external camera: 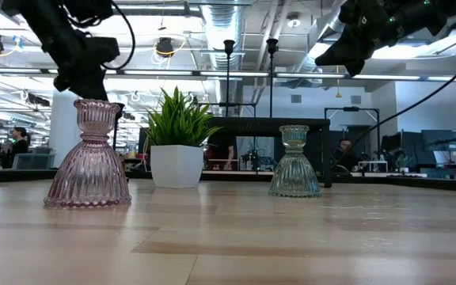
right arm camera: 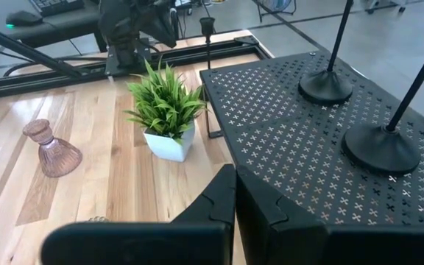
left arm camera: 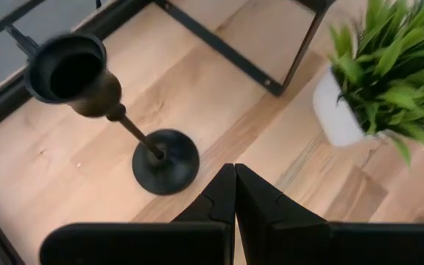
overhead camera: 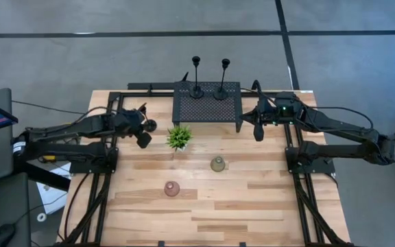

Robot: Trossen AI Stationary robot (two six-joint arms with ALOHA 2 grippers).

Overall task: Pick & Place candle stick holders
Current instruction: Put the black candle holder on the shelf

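Left claw (left arm camera: 234, 193) closed, empty | third black holder (left arm camera: 112, 110) clear only by wrist | right claw (right arm camera: 234, 193) closed

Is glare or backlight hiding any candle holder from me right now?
Low view: the bright ceiling backlights the scene, yet the pink glass holder and green glass holder read clearly. High view: even light, faint shadows; the black holders on the rack stand out. Left wrist view: no glare on the third black holder.

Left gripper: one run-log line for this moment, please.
left gripper: shut, empty, above black holder on table | right gripper: shut, by mesh rack | two holders on rack | pink and green cups on table
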